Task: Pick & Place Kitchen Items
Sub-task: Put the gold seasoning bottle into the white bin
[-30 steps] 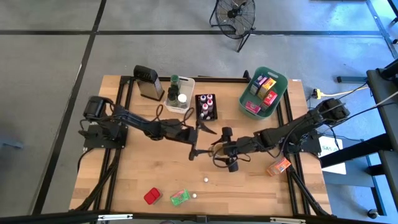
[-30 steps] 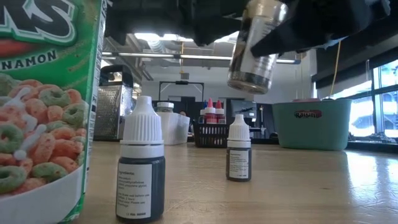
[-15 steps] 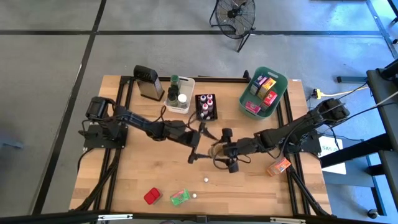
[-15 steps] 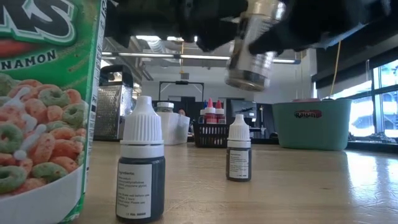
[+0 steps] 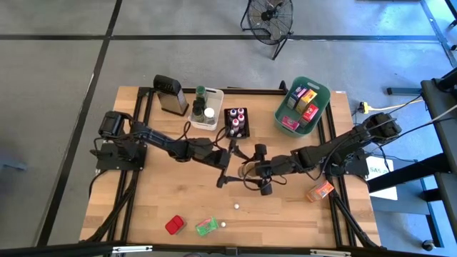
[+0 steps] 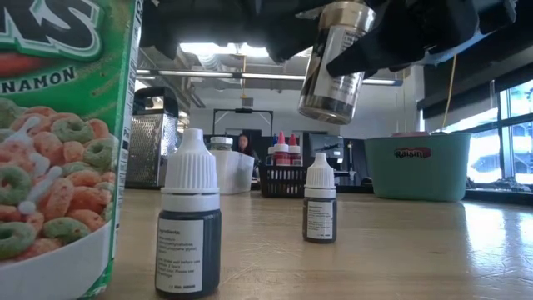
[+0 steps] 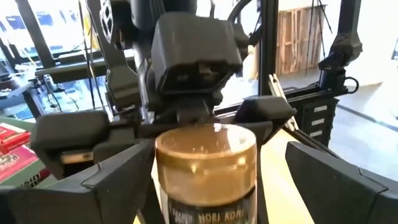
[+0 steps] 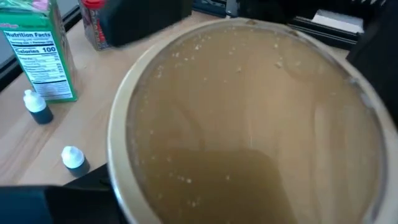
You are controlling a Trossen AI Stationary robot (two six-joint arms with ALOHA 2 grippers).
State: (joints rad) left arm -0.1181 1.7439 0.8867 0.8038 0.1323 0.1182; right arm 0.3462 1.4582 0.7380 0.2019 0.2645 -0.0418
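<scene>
Glass spice jar [image 6: 333, 62]: airborne, upper centre of low view, above table [image 5: 178, 193].
Right gripper [image 5: 251, 171]: clamped around jar, mid-frame.
Left gripper [image 5: 227, 163]: fingers spread wide, flanking jar.

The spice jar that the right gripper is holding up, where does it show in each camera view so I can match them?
High view: spice jar at table centre, mostly hidden in the right gripper.
Low view: jar top centre, hanging tilted above the table.
Left wrist view: jar bottom centre, between the left gripper's open fingers.
Right wrist view: jar fills the picture.
Shared landmark: the white-capped dropper bottle.
</scene>
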